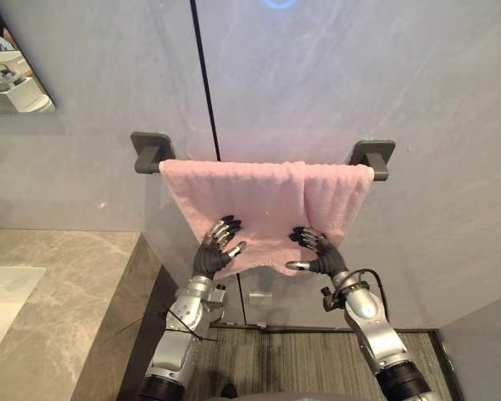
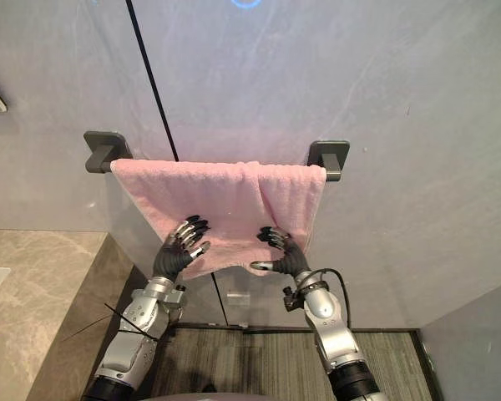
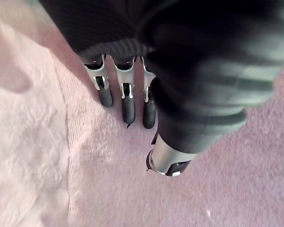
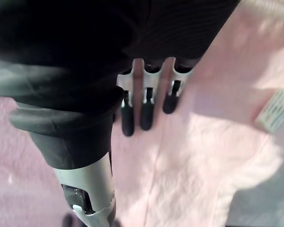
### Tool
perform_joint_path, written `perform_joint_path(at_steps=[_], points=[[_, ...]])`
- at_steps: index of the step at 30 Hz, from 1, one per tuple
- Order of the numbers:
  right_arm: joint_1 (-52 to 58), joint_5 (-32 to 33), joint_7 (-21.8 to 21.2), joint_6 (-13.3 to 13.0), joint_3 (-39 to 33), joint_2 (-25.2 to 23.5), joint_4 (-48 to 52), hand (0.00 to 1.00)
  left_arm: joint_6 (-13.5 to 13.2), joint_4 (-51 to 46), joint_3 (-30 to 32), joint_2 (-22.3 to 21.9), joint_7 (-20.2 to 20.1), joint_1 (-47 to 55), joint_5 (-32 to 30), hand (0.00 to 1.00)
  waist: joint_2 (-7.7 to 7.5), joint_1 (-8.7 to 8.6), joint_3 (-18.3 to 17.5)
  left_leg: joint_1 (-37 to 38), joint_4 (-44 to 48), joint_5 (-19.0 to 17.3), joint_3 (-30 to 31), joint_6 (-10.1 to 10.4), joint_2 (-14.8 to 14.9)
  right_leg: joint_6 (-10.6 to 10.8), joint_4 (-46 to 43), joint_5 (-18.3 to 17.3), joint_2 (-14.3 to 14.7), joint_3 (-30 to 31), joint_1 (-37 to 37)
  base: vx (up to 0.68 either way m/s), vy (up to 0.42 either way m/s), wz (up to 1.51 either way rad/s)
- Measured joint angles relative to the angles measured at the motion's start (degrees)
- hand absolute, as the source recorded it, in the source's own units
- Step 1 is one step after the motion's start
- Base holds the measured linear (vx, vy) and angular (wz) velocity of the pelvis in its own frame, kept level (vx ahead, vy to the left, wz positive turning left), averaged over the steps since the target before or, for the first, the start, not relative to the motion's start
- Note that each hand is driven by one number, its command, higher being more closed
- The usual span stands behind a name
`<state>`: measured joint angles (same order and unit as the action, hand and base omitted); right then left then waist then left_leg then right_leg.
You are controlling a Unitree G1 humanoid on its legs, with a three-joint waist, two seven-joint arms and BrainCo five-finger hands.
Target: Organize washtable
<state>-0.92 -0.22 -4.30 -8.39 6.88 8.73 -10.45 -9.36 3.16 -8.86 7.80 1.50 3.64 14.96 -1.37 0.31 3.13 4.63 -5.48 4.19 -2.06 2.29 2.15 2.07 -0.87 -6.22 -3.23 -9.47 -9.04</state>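
A pink towel hangs over a dark wall rail, spread wide at the left and bunched in a fold toward the right bracket. My left hand lies flat against the towel's lower left part, fingers straight on the cloth. My right hand presses the lower right part the same way, fingers straight and thumb out to the side. A white label shows on the towel near the right hand.
A grey stone counter with a white sink stands at the lower left. A mirror corner hangs at the upper left. A dark vertical seam runs down the grey wall. Striped floor lies below.
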Motion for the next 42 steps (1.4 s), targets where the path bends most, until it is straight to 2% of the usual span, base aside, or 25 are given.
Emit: perform_joint_path(at_steps=[4, 6, 11, 16, 19, 23, 30, 35, 38, 42], points=[[3.5, -0.2, 2.1, 0.0, -8.0, -1.8, 0.1, 0.00, 0.0, 1.9, 5.5, -1.0, 0.3, 2.3, -0.1, 0.00, -0.06, -0.48, 0.0, 0.1, 0.0, 0.0, -0.1, 0.0, 0.2, 0.0, 0.0, 0.0, 0.0, 0.1, -0.1, -0.03, -0.015, 0.00], [5.0, -0.2, 3.0, 0.0, -10.0, -2.2, 0.1, 0.00, 0.0, 2.0, 7.1, -1.1, 0.7, 4.4, -0.1, 0.00, -0.06, -1.07, 0.0, 0.2, 0.0, 0.0, -0.2, 0.0, 0.2, 0.0, 0.0, 0.0, -0.1, 0.1, -0.1, -0.02, -0.009, -0.02], [8.7, -0.4, 4.0, 0.0, -15.0, -3.9, 0.1, 0.00, 0.0, 3.9, 9.9, -2.0, 0.8, 7.4, 0.0, 0.00, 0.06, -1.18, 0.1, 0.2, -0.1, 0.0, -0.3, 0.0, 0.6, -0.1, 0.0, 0.2, 0.2, 0.3, 0.1, -0.04, -0.020, -0.03], [11.0, -1.0, 4.4, 0.0, -15.5, -5.0, -1.2, 0.00, 0.1, 8.9, 10.8, -2.8, -0.3, 9.9, 0.0, 0.00, 0.28, -1.29, 0.2, 0.1, -0.3, -0.1, -0.3, 0.1, 0.5, -0.1, 0.0, 0.2, 0.2, 0.3, 0.1, -0.01, -0.004, 0.00], [12.0, -2.3, 4.4, 0.1, -15.4, -6.2, -5.8, 0.00, 0.2, 14.6, 10.6, -3.8, -1.4, 11.9, -0.2, 0.00, 0.38, -1.20, 0.3, 0.1, -0.4, -0.1, -0.3, 0.1, 0.5, 0.0, 0.1, 0.2, 0.1, 0.2, 0.1, 0.00, 0.000, 0.00], [13.5, -2.9, 4.3, 0.2, -14.7, -7.3, -10.4, 0.00, 0.9, 21.7, 10.6, -4.7, -1.7, 13.7, -3.7, 0.00, 0.51, -1.13, 0.4, 0.2, -0.4, -0.1, -0.5, 0.1, 0.5, 0.0, 0.0, 0.2, 0.1, 0.3, 0.1, 0.00, 0.000, 0.00], [13.8, -4.8, 4.3, 1.1, -13.4, -7.6, -24.1, 0.00, 1.7, 34.6, 10.5, -5.9, -2.5, 14.2, -6.8, 0.00, 0.65, -0.94, 0.5, 1.5, -0.4, -0.3, -1.2, 0.4, 0.6, 0.0, -0.1, 0.1, 0.1, 0.8, -1.0, -0.01, -0.006, -0.03], [13.7, -5.2, 4.3, 2.3, -12.3, -7.6, -31.5, 0.00, 1.6, 40.9, 10.6, -5.9, -1.3, 12.2, -9.1, 0.00, 0.87, -0.93, 1.0, 1.7, -0.4, -0.3, -1.2, 0.4, 0.7, 0.1, -0.7, 0.0, 0.2, 1.2, -0.7, -0.06, -0.014, -0.04], [13.6, -5.1, 4.3, 2.4, -11.4, -7.6, -33.2, 0.00, 1.6, 43.4, 10.5, -5.9, -0.8, 10.8, -9.4, 0.00, 1.28, -1.08, 1.1, 1.9, -0.4, -0.3, -1.3, 0.4, 0.6, 0.3, -1.0, -0.2, 0.1, 1.4, -0.7, -0.04, -0.002, -0.04], [12.5, -5.6, 4.4, 2.4, -11.3, -7.6, -35.0, 0.00, 1.6, 44.9, 10.5, -5.7, 0.0, 9.8, -9.9, 0.00, 1.06, -0.99, 1.2, 1.9, -0.4, -0.3, -1.2, 0.4, 0.6, 0.5, -1.0, -0.4, 0.1, 1.4, -0.7, -0.02, -0.005, 0.00]])
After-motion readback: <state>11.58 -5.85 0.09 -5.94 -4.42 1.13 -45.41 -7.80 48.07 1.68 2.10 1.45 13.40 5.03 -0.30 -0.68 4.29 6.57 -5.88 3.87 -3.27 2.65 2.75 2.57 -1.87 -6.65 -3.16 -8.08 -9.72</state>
